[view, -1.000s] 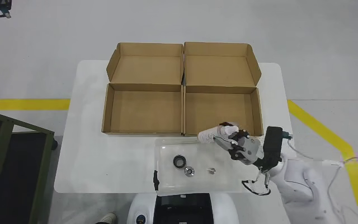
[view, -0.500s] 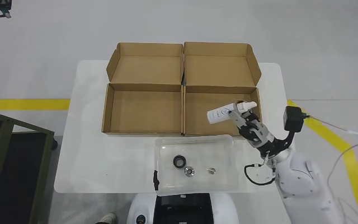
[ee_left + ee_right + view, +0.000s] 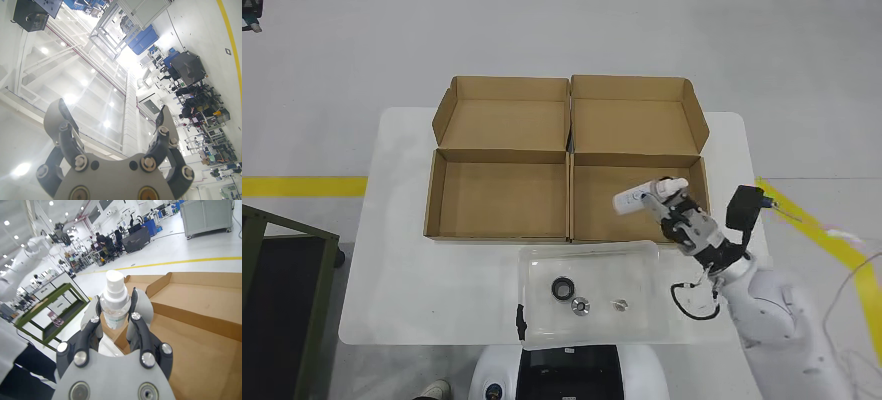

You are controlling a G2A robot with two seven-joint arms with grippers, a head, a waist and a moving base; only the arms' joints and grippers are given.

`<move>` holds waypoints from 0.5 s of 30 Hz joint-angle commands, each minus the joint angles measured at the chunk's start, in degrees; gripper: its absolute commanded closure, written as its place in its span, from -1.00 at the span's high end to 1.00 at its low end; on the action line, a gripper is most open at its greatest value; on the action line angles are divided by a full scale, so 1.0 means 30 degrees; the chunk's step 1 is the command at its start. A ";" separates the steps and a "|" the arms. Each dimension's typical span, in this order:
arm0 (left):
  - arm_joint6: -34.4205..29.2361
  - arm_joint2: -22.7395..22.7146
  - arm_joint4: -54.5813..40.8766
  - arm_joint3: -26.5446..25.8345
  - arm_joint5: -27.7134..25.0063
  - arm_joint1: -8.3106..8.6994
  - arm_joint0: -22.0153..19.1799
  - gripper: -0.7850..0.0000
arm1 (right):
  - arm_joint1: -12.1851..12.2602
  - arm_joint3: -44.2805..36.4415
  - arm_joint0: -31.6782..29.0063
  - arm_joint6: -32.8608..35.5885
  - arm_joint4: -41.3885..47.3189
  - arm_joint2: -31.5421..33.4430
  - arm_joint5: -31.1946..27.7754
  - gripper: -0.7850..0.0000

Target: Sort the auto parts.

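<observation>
My right gripper point(image 3: 662, 205) is shut on a small clear spray bottle point(image 3: 645, 195) with a white cap. It holds the bottle in the air over the near right part of the right cardboard box point(image 3: 602, 205). In the right wrist view the bottle point(image 3: 115, 285) stands between the fingers point(image 3: 97, 308), with the box's brown floor point(image 3: 198, 351) below. A clear plastic tray point(image 3: 637, 275) at the table's front holds a black ring point(image 3: 563, 289), a metal cap point(image 3: 582, 306) and a small bolt point(image 3: 620, 305). My left gripper point(image 3: 112, 104) is open, holds nothing and points up at the ceiling.
A second open cardboard box point(image 3: 497, 200) sits beside the first on the left, both with lids folded back. The white table point(image 3: 402, 250) has bare room left of the tray. A green rack point(image 3: 272, 290) stands on the floor to the left.
The right gripper has lifted the spray bottle from the tray's far edge and carried it away from the robot, over the right box. Tray parts have not moved.
</observation>
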 commanded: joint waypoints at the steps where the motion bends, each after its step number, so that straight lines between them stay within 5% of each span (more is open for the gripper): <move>1: 0.0001 0.0000 0.0000 0.0000 0.0000 0.0000 0.0000 1.00 | -0.0057 0.0305 0.0111 -0.0491 -0.2180 -0.0537 0.0551 -1.00; 6: 0.0001 0.0000 0.0000 0.0000 0.0000 0.0000 0.0000 1.00 | -0.0240 0.1280 0.1081 -0.1036 -0.5820 -0.2023 0.2231 -1.00; 15: 0.0001 0.0000 0.0000 0.0000 0.0000 0.0000 0.0000 1.00 | -0.0678 0.3323 0.3525 -0.0193 -0.7897 -0.4471 0.3997 -1.00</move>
